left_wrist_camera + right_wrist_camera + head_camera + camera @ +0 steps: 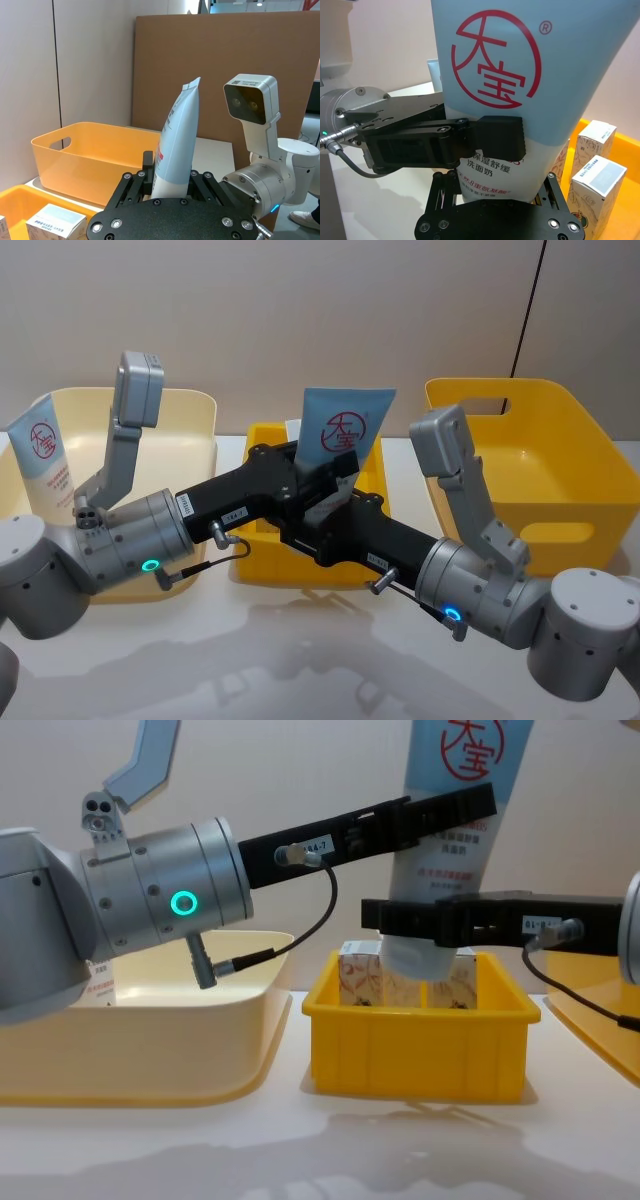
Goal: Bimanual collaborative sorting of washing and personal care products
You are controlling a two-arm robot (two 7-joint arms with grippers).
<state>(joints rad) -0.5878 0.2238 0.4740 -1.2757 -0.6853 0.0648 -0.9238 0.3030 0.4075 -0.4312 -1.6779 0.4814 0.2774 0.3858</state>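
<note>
My left gripper [332,472] and my right gripper [335,504] meet over the small yellow tray [415,1045] at the middle of the table [300,670]. Between them they hold one blue-and-white tube [345,425] upright, flat crimped end uppermost, red circular logo facing my head camera.

Chest view: the left gripper [450,808] is clamped across the tube [455,840] on its printed lower body. The right gripper [420,935] grips it lower down, just above the pale cap end, which hangs over the tray and clear of its floor.

Left wrist view: the tube [177,145] rises from between my black fingers [145,175], which press on both of its sides.

Right wrist view: a left finger pad [500,137] lies flat against the tube [520,75], just below the logo.

White cartons [362,975] with orange swirls stand upright in the tray beneath the tube.

The second tube [40,455] stands in the cream bin [195,410] on my left, leaning at its far-left side. A large yellow bin [540,440] sits on my right.
</note>
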